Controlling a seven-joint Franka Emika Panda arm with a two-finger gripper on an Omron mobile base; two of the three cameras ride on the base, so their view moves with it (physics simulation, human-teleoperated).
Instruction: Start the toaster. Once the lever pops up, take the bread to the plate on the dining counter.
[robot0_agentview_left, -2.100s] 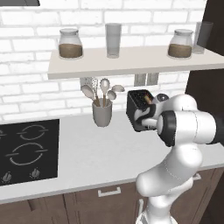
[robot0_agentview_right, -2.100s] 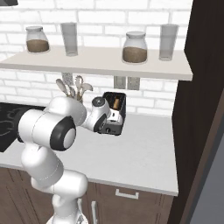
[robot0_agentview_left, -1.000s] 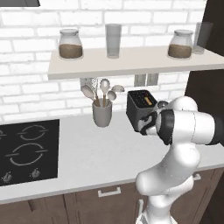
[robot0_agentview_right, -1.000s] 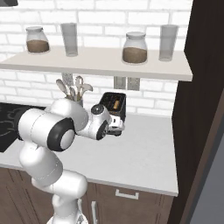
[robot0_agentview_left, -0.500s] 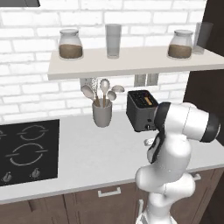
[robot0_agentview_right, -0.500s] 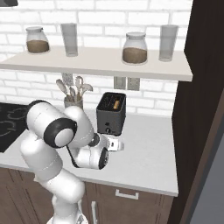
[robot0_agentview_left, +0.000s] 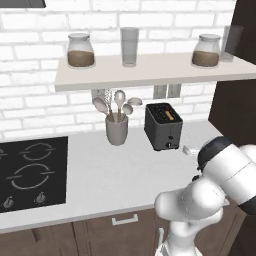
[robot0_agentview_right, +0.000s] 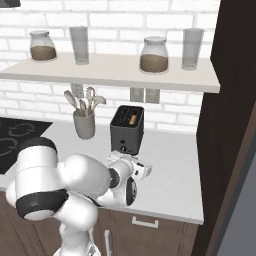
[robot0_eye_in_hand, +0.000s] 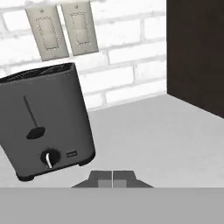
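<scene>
The gripper (robot0_eye_in_hand: 113, 178), jaws pressed together and empty, sits at the hand view's bottom edge, clear of the toaster (robot0_eye_in_hand: 43, 120) at middle left, whose lever (robot0_eye_in_hand: 35, 132) seems lowered, probably leaving the bread (robot0_agentview_right: 132, 119) to toast.

text: none legible | toaster (robot0_eye_in_hand: 43, 127) front plate: too small to read

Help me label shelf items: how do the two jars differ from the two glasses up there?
The jars are squat, lidded and hold brown contents; the glasses are taller, slimmer, lidless, with nothing visible inside. Jars bulge at the sides; glasses have nearly straight walls. All four are see-through and stand upright on the shelf.
</scene>
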